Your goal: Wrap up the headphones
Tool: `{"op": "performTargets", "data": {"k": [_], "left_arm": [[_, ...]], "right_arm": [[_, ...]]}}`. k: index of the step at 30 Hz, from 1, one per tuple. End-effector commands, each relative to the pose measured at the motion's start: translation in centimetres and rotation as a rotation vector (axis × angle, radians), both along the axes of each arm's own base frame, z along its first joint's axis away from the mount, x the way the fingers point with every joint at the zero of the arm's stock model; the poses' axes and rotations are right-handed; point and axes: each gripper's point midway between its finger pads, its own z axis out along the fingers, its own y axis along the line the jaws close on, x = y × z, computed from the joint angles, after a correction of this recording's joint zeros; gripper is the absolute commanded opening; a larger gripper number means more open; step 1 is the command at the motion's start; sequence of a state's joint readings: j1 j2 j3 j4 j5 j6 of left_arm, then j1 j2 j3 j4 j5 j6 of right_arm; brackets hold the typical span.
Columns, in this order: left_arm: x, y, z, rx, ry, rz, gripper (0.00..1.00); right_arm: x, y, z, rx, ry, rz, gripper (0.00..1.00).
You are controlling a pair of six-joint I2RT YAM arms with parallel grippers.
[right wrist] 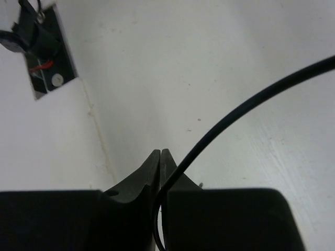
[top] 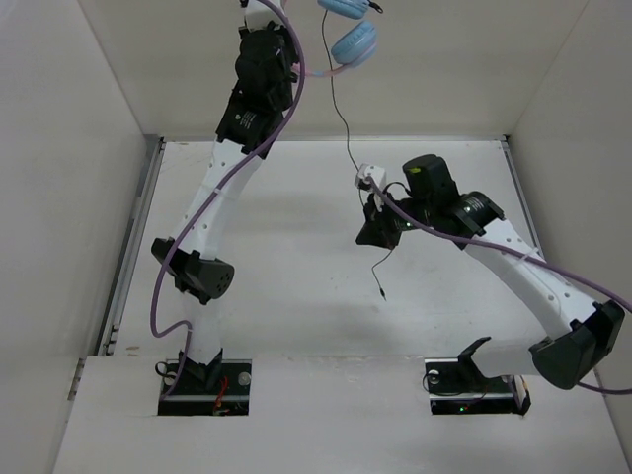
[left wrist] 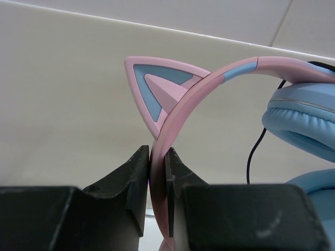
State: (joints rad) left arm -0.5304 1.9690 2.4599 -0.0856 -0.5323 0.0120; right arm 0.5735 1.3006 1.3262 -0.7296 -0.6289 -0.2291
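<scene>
My left gripper (left wrist: 158,159) is shut on the pink headband (left wrist: 180,104) of the headphones, just below a cat ear (left wrist: 157,86). It holds them high, at the top edge of the top view. The light blue ear cups (top: 354,44) hang there and also show in the left wrist view (left wrist: 303,123). The thin black cable (top: 339,109) runs down from the cups to my right gripper (top: 378,229), which is shut on it above the table. In the right wrist view the cable (right wrist: 251,102) runs across in front of the closed fingers. The free end with the plug (top: 380,291) dangles below.
White walls enclose the white table (top: 286,296) on the left, back and right. A purple arm cable (top: 212,202) runs along the left arm and another (top: 513,255) along the right. The arm bases (top: 202,380) sit at the near edge.
</scene>
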Motion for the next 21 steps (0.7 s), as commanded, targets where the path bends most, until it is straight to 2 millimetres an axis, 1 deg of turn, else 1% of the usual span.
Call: {"op": "performTargets", "data": {"k": [1, 2, 4, 7, 9, 10, 12, 16, 17, 21], "left_arm": [[-1.7, 0.1, 4.2, -0.089, -0.141, -0.008, 0.01], [-1.6, -0.2, 3.6, -0.07, -0.128, -0.011, 0.01], [-1.1, -0.8, 2.0, -0.031, -0.096, -0.006, 0.01], [-0.2, -1.3, -1.4, 0.032, -0.047, 0.0, 0.01], [0.2, -1.4, -3.4, 0.069, -0.018, 0.006, 0.01], [0.3, -1.5, -4.3, 0.086, -0.005, 0.006, 0.01], [0.6, -1.2, -6.2, 0.115, 0.025, 0.016, 0.01], [0.8, -0.8, -8.2, 0.144, 0.063, 0.022, 0.01], [0.9, -1.0, -9.0, 0.156, 0.077, 0.015, 0.01], [0.5, -2.0, -10.7, 0.186, 0.111, -0.02, 0.01]], "right_arm": [[1.3, -0.5, 1.0, -0.156, -0.203, 0.056, 0.06], [1.9, -0.6, 1.1, -0.206, -0.253, 0.063, 0.05], [3.2, -1.1, 2.0, -0.304, -0.378, 0.063, 0.04], [5.2, -2.0, 3.5, -0.414, -0.532, 0.035, 0.03], [6.8, -2.8, 4.9, -0.48, -0.631, 0.006, 0.03], [7.5, -3.2, 5.8, -0.501, -0.677, -0.012, 0.02], [8.9, -3.9, 8.1, -0.538, -0.776, -0.058, 0.02], [11.2, -5.7, 12.0, -0.604, -0.934, -0.143, 0.01], [11.8, -6.1, 13.2, -0.618, -0.984, -0.17, 0.0], [13.5, -7.4, 16.7, -0.663, -1.119, -0.266, 0.0]]}}
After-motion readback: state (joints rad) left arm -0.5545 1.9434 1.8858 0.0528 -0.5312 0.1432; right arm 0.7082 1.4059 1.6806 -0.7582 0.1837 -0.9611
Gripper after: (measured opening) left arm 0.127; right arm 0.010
